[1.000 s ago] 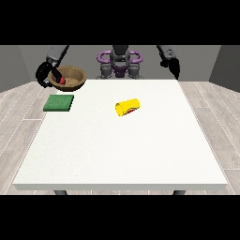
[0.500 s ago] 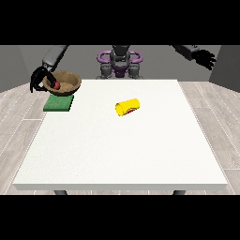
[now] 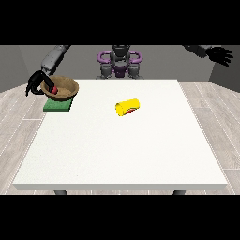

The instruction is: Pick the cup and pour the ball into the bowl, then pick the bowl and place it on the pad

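Brown bowl (image 3: 60, 88), gripped at its rim by the robot hand (image 3: 37, 84) at the view's left, hangs above the green pad (image 3: 57, 106); tilting could spill the ball (image 3: 54, 89).

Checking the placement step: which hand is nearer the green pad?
The right hand, at the view's left, holds the bowl over the green pad; the hand at the view's right is raised far off.

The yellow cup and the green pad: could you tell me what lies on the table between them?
Nothing: in the front view only bare white table separates the yellow cup, lying on its side, from the green pad.
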Action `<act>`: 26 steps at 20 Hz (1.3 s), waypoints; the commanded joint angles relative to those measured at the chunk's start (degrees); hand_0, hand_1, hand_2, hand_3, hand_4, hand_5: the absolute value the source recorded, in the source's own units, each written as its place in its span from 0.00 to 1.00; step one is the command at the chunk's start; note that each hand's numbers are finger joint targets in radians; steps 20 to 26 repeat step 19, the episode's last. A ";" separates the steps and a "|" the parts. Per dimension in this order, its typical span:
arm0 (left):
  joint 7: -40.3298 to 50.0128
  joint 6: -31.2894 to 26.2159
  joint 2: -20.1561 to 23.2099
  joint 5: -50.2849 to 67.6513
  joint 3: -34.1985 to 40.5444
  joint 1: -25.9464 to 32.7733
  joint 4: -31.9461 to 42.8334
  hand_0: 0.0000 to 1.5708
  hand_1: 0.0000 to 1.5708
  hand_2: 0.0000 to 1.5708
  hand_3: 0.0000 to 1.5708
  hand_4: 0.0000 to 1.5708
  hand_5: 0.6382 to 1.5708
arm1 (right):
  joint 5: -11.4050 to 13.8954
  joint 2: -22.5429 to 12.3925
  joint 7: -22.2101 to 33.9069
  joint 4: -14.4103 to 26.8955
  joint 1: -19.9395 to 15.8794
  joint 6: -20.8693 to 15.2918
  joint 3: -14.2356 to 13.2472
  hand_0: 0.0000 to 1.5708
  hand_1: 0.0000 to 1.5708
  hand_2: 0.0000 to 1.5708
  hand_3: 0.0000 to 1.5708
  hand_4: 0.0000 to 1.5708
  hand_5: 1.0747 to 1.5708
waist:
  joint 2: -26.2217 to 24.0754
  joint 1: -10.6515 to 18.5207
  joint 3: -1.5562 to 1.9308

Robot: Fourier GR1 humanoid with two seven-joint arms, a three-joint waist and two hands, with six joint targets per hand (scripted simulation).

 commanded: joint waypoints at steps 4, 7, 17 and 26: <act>-2.30 0.70 1.16 -0.45 0.62 -0.65 0.60 0.00 0.00 0.00 0.00 0.75 0.98 | -0.44 -2.28 0.65 4.41 -2.12 -0.47 -1.75 0.54 0.54 0.56 0.70 0.00 0.88 | 2.65 -0.04 0.00; -1.07 -1.75 2.41 0.50 0.72 0.11 1.29 0.00 0.00 0.00 0.00 0.75 0.98 | -0.40 -2.33 0.55 5.30 -2.57 1.35 -1.22 0.20 0.20 0.31 0.46 0.00 0.85 | 1.57 0.89 0.01; 11.83 8.24 -11.69 -3.51 -11.07 0.68 -9.60 0.00 0.00 0.00 0.00 0.57 0.99 | 1.57 -2.56 7.87 5.48 -5.96 5.99 2.65 0.00 0.00 0.00 0.06 0.17 0.61 | -14.30 -1.22 -0.03; 12.12 7.28 -10.84 -3.93 -10.51 3.14 -5.93 0.00 0.00 0.00 0.00 0.57 0.99 | -0.15 1.10 8.94 2.27 -8.52 8.16 3.23 0.00 0.00 0.00 0.00 0.30 0.72 | -19.50 -2.67 -0.13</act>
